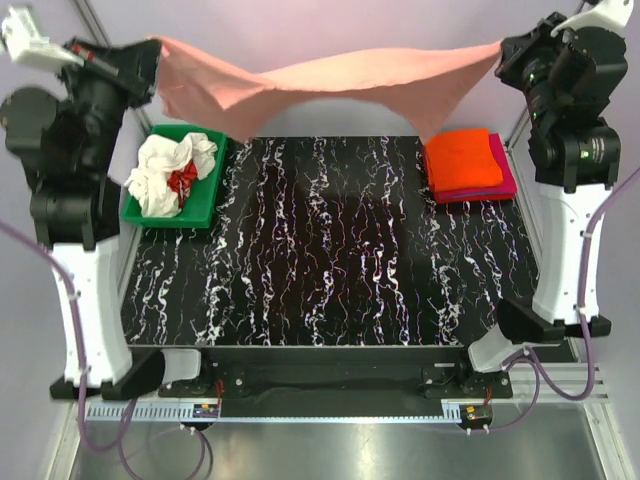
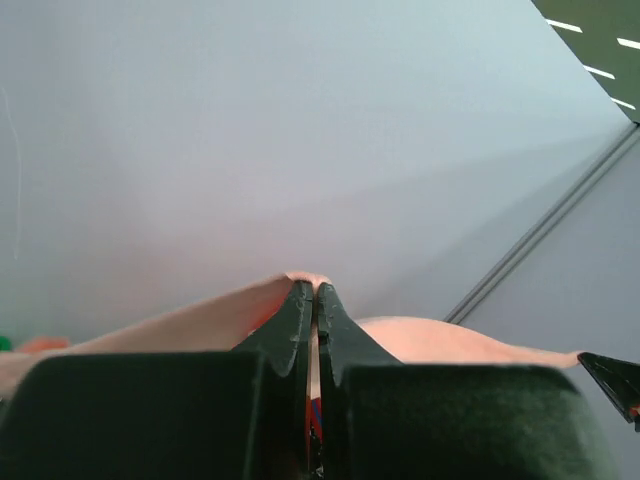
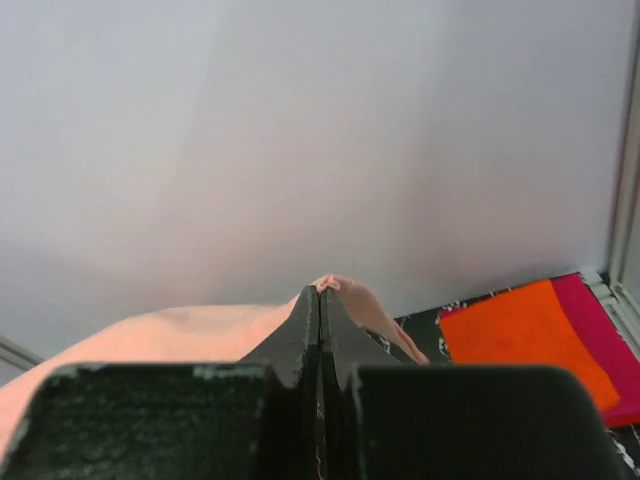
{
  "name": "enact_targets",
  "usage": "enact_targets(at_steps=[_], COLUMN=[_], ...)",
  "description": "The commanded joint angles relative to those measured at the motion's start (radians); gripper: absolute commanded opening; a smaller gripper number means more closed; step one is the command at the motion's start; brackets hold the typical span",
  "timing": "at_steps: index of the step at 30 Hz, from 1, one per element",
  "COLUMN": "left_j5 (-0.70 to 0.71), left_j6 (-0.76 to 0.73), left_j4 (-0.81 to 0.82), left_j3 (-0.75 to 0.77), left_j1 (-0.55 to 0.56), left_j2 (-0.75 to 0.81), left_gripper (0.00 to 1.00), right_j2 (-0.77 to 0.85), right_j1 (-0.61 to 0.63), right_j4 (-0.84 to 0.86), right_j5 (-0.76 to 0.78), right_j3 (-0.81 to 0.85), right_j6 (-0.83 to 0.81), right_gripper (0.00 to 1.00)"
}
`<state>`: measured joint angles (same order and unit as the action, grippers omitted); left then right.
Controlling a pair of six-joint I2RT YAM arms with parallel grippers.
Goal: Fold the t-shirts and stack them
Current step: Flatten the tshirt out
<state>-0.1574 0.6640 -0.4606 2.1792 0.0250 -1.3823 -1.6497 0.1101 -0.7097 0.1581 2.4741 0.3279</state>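
Step in hand: spreading for the fold. The salmon-pink t-shirt (image 1: 330, 75) hangs in the air over the far edge of the bench (image 1: 330, 290), stretched between both arms. The left gripper (image 2: 314, 288) is pinched tight on one edge of the cloth, the right gripper (image 3: 320, 292) on the opposite edge. Long axis runs left to right, sagging mid-span; loose corners droop downward — collar end not discernible. Next move, by judgement: lower it flat and level, clear of the folded orange t-shirt (image 1: 465, 160).
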Motion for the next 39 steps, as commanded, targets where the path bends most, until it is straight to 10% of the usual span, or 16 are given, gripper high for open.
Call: enact_targets(at_steps=[1, 10, 19, 39], left_j5=[-0.014, -0.079, -0.057, 0.122], left_j6=[-0.014, -0.014, 0.097, 0.192], left_j4=[0.091, 0.065, -0.067, -0.098], left_j3=[-0.305, -1.124, -1.553, -1.708], left_j1=[-0.007, -0.007, -0.005, -0.004], left_j2=[0.159, 0.590, 0.786, 0.792], left_gripper=[0.00, 0.00, 0.00, 0.00], right_j2=[0.088, 0.506, 0.784, 0.906], right_j1=[-0.003, -0.004, -0.004, -0.004], right_j4=[0.025, 0.168, 0.084, -0.076], right_j5=[0.060, 0.044, -0.046, 0.149], right_j3=[-0.163, -1.069, -1.671, -1.913], right_j6=[-0.069, 0.103, 0.296, 0.640], right_gripper=[0.00, 0.00, 0.00, 0.00])
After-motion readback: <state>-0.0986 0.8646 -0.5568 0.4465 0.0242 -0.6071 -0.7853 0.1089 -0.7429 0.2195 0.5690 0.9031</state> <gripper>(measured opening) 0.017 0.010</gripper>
